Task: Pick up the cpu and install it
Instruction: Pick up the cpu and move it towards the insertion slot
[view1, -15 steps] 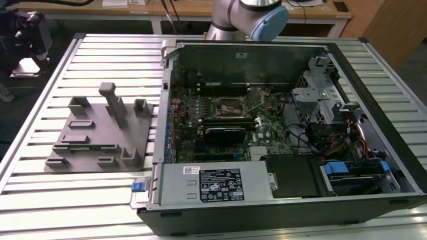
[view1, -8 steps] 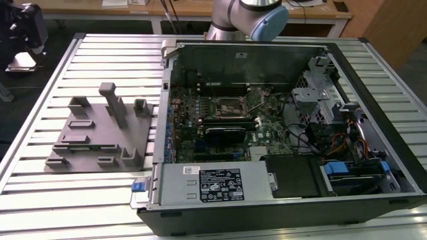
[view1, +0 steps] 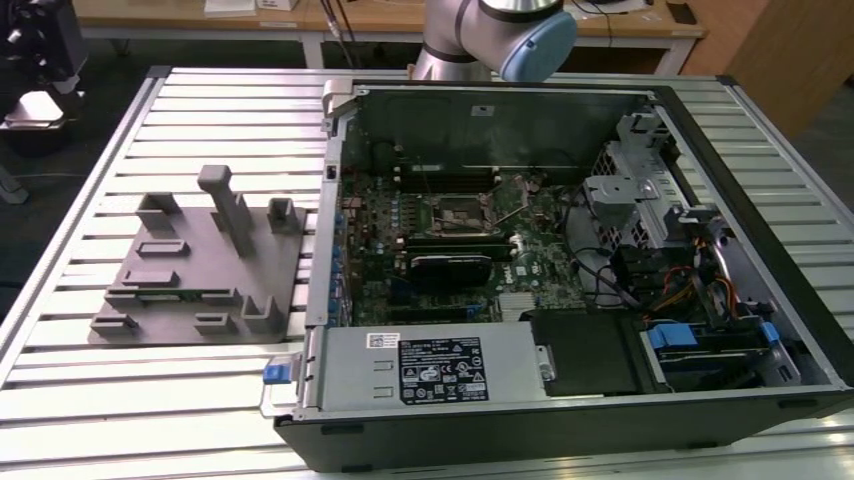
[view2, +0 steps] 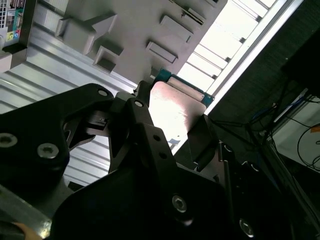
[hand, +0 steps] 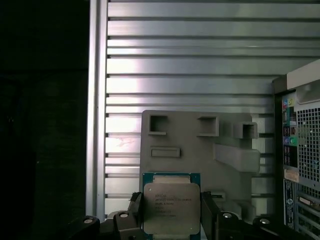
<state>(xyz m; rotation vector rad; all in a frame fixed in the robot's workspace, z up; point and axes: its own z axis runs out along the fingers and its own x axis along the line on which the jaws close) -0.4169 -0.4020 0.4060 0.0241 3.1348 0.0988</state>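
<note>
1. Here we go: the cpu (hand: 171, 207) is up off the bench and sits squarely in the gripper (hand: 171, 216). We see its silver-grey lid and teal rim facing the first wrist view.
2. The two black fingers (hand: 207, 212) are drawn in against opposite edges of the chip, one on each side, with only the chip's width between them. This is a firm pinch, not a wide-open stance.
3. In the second wrist view the cpu (view2: 172, 107) catches the light hard and its lid is washed out pale. The contact on the shadowed side is hard to read there, though it seems to be pressed flush.
4. Behind the chip lies the grey fixture block (hand: 200, 145) with its shallow pockets and raised posts. The cpu hangs clear above it, touching none of them.
5. That block rests on the slatted table (view1: 80, 400), just beside the open computer case (view1: 747, 200) (side panel off, board exposed).
6. Inside the case we pick out the dark square socket (view1: 461, 212) with its metal frame, near the middle of the board and well apart from the fixture block.
7. The arm (view1: 494, 35) rises at the far edge of the table, behind the case.
</note>
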